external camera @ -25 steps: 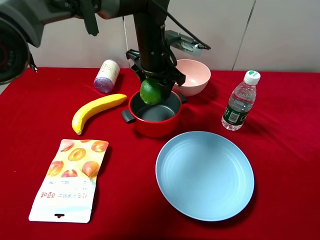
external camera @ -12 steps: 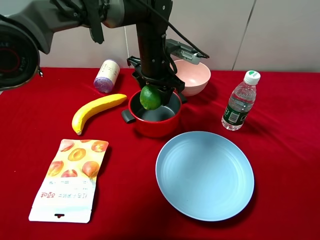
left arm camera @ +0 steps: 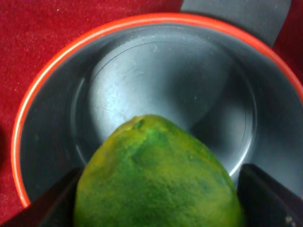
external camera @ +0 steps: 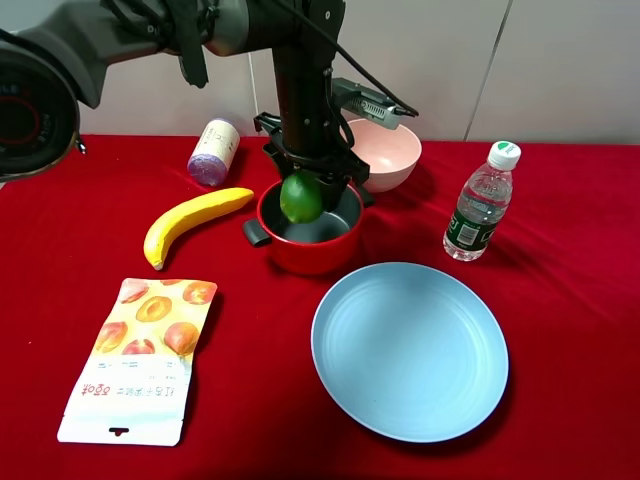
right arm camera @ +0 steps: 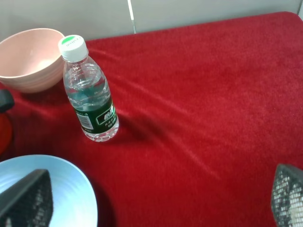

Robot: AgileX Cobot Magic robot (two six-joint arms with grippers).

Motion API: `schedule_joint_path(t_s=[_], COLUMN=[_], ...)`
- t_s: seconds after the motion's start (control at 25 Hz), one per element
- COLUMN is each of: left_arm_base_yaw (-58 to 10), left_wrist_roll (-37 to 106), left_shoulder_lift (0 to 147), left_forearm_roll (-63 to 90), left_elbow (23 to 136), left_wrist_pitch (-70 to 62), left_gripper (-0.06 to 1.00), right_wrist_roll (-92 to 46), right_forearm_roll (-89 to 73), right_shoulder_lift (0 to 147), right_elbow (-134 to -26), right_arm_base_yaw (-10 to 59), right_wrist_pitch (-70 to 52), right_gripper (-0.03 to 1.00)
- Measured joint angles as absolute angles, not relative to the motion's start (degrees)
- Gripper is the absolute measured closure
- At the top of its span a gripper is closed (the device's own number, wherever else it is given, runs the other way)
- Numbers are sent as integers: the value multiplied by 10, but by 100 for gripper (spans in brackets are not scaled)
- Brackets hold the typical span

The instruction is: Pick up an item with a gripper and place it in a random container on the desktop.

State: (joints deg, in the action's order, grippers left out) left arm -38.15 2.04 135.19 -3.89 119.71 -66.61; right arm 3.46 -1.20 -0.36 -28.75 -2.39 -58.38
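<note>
Lime (external camera: 301,197): held in the left claw (external camera: 307,182), over the mouth of the pot (external camera: 305,256) (which sits on the worktop (external camera: 560,300))
Left claw: clamped around the lime
Right claw (right arm camera: 157,196): spread wide, empty

A banana (external camera: 195,222) and snack pouch (external camera: 135,360) lie at left, a blue plate (external camera: 410,350) lower right, a water bottle (external camera: 480,205) right, and a pink bowl (external camera: 390,152) upper centre.

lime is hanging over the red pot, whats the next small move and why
Probably open the left gripper and let go. It is shut on the lime, which hangs over the opening of the red pot, with only the pot's bare dark floor beneath it in the left wrist view. A short drop should land it inside.
</note>
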Motion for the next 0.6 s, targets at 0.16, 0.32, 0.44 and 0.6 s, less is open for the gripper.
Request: schedule_joint_path(t_s=[0.16,0.32,0.44,0.6], left_arm_base_yaw=[-381,-381,-381,-381], left_wrist_roll=[20,20,20,20], left_shoulder_lift=[1352,1352,1352,1352], left_forearm_roll=[-39,-39,-39,-39], left_elbow=[1197,1197,1197,1197], left_wrist_pitch=[-666,-666,-666,-666], left_gripper=[20,19,19,19], right_wrist_roll=[35,35,35,35], right_forearm_roll=[-12,-12,-12,-12], right_shoulder_lift=[-4,-4,-4,-4], right_elbow=[-288,-288,-288,-288], right_arm_base_yaw=[-24,-24,-24,-24], right_wrist_pitch=[-584,-584,-584,-584], right_gripper=[28,28,28,28])
